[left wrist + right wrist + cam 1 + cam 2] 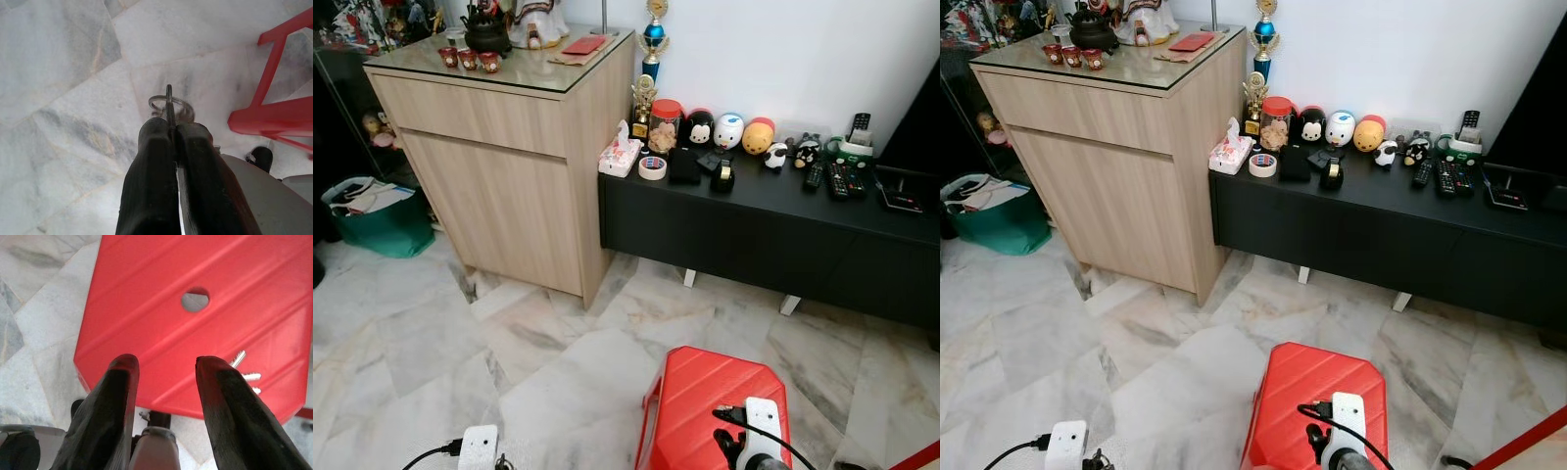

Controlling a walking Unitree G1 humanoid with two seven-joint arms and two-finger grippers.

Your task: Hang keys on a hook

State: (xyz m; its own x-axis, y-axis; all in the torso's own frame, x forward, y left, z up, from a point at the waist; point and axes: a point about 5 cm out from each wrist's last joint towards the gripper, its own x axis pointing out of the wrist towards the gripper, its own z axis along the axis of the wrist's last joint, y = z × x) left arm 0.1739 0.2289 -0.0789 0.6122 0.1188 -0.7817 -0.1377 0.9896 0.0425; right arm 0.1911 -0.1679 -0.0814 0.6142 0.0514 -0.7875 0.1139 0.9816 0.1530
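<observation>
The left hand (172, 128) was clamped on a key ring (168, 104) above the marble floor (63, 73), the right hand (164, 363) spread apart over the red stool (195, 323) bearing more keys (244, 374); hanging remained undone.

Head eyes look down; wrist views share the red stool (195, 328).

Even, soft indoor light fills every view, with pale glare on the cabinet's glass top (509, 69) and the marble floor (431, 343), faint shadow under the black bench (754, 235), sharp focus throughout except the blurred near fingers (151, 181) in the wrist views.
</observation>
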